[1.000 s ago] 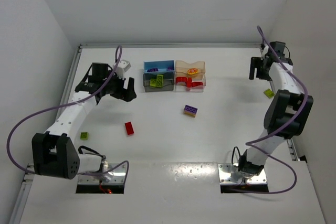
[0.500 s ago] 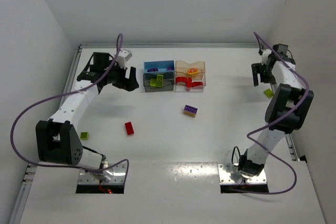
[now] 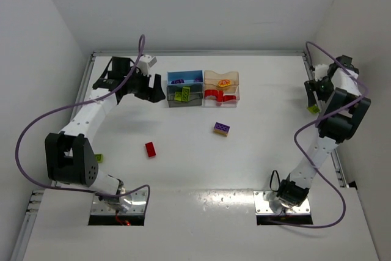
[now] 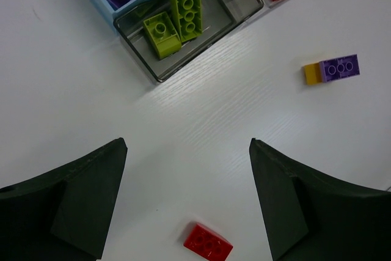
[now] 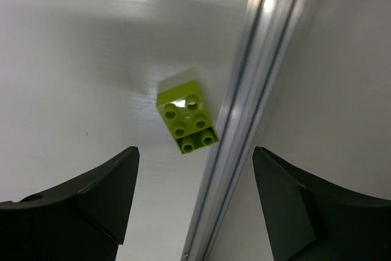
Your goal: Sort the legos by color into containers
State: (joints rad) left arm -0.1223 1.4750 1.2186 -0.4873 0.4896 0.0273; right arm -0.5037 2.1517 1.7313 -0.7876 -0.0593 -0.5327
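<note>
Showing studs-up by rail (image 5: pixel 239 105): 1 glossy lime lego (image 5: pixel 186 126), right fingers (image 5: pixel 82 203) spread.

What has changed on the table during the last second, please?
The right gripper swung outward to the rail and now hovers open above the lime green lego. The left gripper, open too, moved farther from its base, closer to the containers. Nothing was grasped or released; the other legos and the containers stayed put.
</note>
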